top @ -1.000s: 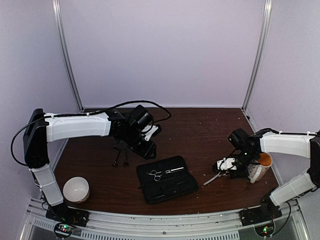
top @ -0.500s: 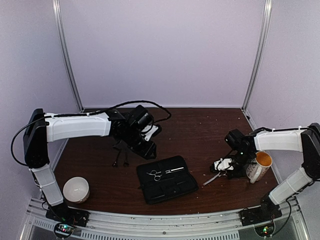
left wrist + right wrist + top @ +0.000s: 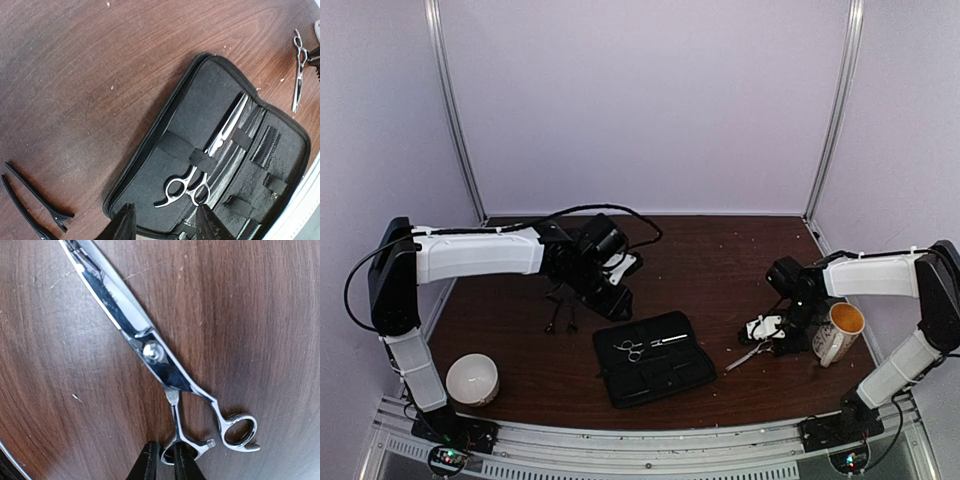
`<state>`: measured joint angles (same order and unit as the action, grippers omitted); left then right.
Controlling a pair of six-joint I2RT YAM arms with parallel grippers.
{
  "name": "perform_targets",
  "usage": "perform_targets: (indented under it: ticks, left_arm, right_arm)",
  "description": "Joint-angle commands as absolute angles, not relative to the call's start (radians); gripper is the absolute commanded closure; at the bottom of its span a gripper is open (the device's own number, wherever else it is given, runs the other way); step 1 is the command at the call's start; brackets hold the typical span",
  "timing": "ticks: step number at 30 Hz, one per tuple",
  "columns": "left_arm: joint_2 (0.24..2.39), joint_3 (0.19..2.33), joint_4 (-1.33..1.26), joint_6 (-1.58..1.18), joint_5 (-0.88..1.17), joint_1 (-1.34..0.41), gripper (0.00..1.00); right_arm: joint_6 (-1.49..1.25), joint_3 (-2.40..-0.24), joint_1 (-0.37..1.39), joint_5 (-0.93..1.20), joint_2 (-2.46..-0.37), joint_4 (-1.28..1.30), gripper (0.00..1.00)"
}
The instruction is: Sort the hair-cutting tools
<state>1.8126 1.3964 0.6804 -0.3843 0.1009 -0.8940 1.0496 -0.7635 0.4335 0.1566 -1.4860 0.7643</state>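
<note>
One pair of silver scissors (image 3: 150,352) lies flat on the brown table, right of the case (image 3: 745,357). My right gripper (image 3: 165,465) is shut on the rim of one of its ring loops, one finger inside the loop and one outside; it also shows in the top view (image 3: 772,335). A second pair of scissors (image 3: 220,140) is strapped inside the open black case (image 3: 200,105). My left gripper (image 3: 167,225) is open and empty, above the case's edge. Two thin black clips (image 3: 35,205) lie side by side on the table left of the case (image 3: 560,318).
A white mug with an orange inside (image 3: 840,335) stands just right of my right gripper. A white bowl (image 3: 472,379) sits at the near left. The scissors on the table also show at the far corner of the left wrist view (image 3: 298,75).
My right wrist has shifted a little left, away from the mug, staying low at the scissors' loops. The scissors on the table have barely moved. The left arm has hardly moved.
</note>
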Motion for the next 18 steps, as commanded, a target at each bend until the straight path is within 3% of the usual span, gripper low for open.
perform_targets:
  ticks: [1,6,18]
  left_arm:
    - [1.807,1.361,0.655,-0.385,0.092,-0.9,0.56]
    - [1.788,1.334,0.656,-0.396,0.076,-0.9,0.55]
    - [1.715,1.238,0.671,-0.417,0.038,-0.9,0.55]
  right_arm:
    - [1.075,-0.807,0.439,0.116,-1.541,0.704,0.89]
    - [1.092,-0.824,0.44,0.109,-1.557,0.712,1.0]
    - [1.096,-0.879,0.441,0.063,-1.375,0.845,1.0]
